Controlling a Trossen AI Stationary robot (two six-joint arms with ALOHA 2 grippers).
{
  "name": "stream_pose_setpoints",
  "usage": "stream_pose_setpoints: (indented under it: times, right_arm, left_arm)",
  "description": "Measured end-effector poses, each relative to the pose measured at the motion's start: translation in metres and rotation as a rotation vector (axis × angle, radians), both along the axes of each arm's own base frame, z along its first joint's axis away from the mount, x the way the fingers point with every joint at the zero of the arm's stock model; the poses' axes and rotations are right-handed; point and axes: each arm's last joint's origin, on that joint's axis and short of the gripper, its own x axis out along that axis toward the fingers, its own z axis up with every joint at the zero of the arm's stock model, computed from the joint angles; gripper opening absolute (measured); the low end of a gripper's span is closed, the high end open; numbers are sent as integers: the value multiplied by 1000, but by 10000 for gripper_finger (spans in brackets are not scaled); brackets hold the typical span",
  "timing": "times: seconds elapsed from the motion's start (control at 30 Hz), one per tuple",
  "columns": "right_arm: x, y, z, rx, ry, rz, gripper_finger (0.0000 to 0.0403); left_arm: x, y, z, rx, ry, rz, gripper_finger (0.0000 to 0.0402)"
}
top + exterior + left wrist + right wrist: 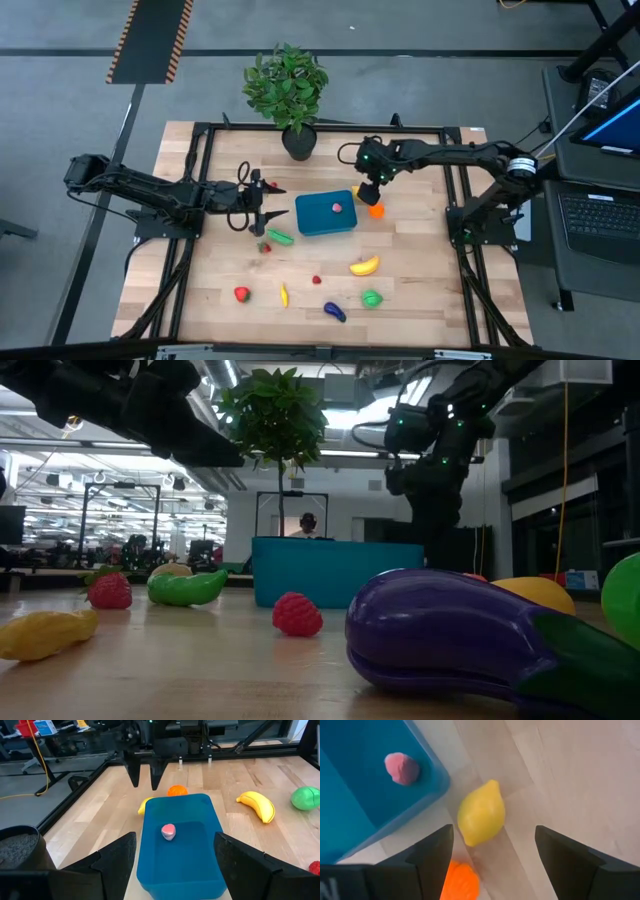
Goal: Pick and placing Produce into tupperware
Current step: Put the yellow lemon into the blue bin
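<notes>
in the tupperware [322,222]: just one pink piece [337,209], mid-table
still out: lemon [481,813], orange fruit [459,881], banana [364,265], rest toward the near edge
right pincer [373,193]: part open, empty, over lemon
left pincer [270,208]: open, empty, beside the tupperware

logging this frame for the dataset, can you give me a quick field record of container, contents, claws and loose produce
container: teal tupperware, mid-table
contents: one small pink piece
right claw: open, empty, above the lemon by the container's edge
beside lemon: orange fruit
left claw: open, empty, facing the container from the other side
loose produce: banana, green pepper, eggplant, strawberry, more
other: potted plant at table's far edge
</notes>
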Motion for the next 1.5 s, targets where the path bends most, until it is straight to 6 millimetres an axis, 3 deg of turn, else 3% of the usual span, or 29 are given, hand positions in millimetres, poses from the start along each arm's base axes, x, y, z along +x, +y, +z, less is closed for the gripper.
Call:
stream_pose_setpoints:
  times: [0.43,1.5]
  right_arm:
    - [10,-3,-10,27,-45,15,282]
    - [20,-6,-46,60,39,15,282]
  left_arm:
    - [0,0,0,0,0,0,261]
    - [-1,0,-4,1,41,1,261]
